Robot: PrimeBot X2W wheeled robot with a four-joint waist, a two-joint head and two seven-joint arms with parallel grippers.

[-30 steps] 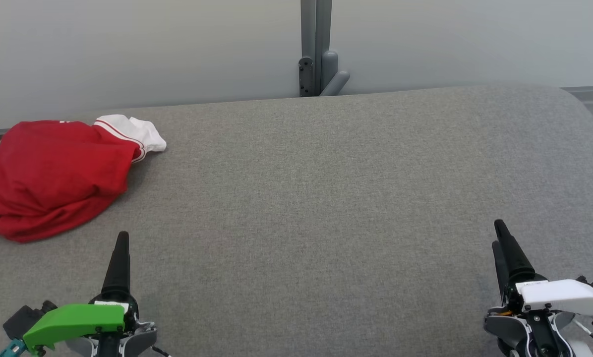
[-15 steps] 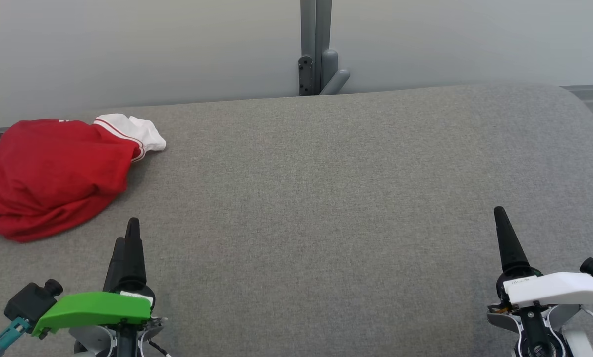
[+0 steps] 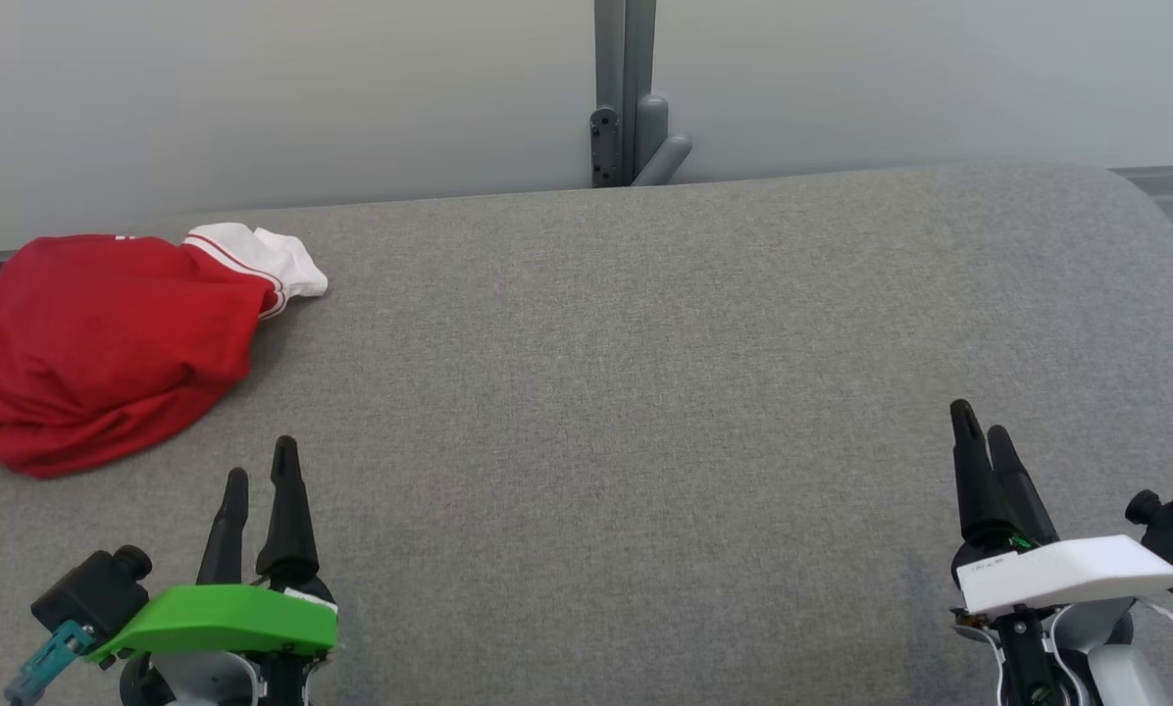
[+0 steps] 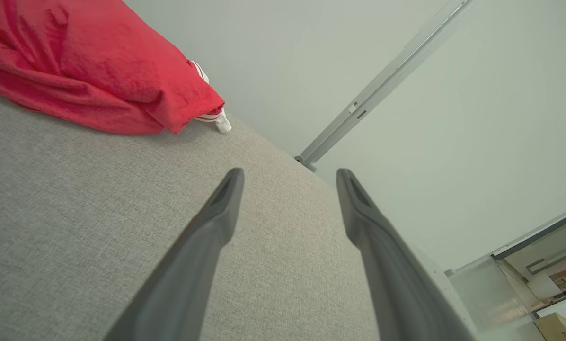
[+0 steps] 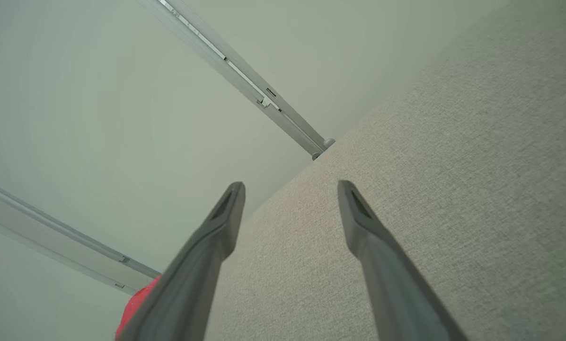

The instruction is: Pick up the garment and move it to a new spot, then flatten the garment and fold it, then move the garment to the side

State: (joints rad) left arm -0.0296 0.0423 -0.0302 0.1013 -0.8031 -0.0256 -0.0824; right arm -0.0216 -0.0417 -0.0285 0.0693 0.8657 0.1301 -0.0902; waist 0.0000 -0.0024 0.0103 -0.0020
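Lying bunched at the frame's left edge: red garment (image 3: 106, 343) on grey cushion (image 3: 596, 392).
Its long axis slants lower-left to upper-right, white cuff (image 3: 273, 260) pointing upper-right; left gripper (image 3: 261, 461) and right gripper (image 3: 979, 420) gape wide, empty.

1. Garment (image 3: 96, 343), far left corner of the grey padded surface (image 3: 645, 392): its left part is cut by the head view's left edge; layers under the top fold hidden; garment type cannot be told.
2. Left wrist view: garment runs off the top and left edges; white striped part mostly hidden behind red cloth.
3. Right wrist view: garment is a small red patch at the bottom edge, partly behind a dark finger (image 5: 193, 274); shape unreadable.
4. Left gripper (image 3: 261, 459), right gripper (image 3: 979, 420): bodies cut by the head view's bottom edge.
5. Left wrist view, lower right corner: brown box (image 4: 560, 327) cut by the edge; surroundings blurred.
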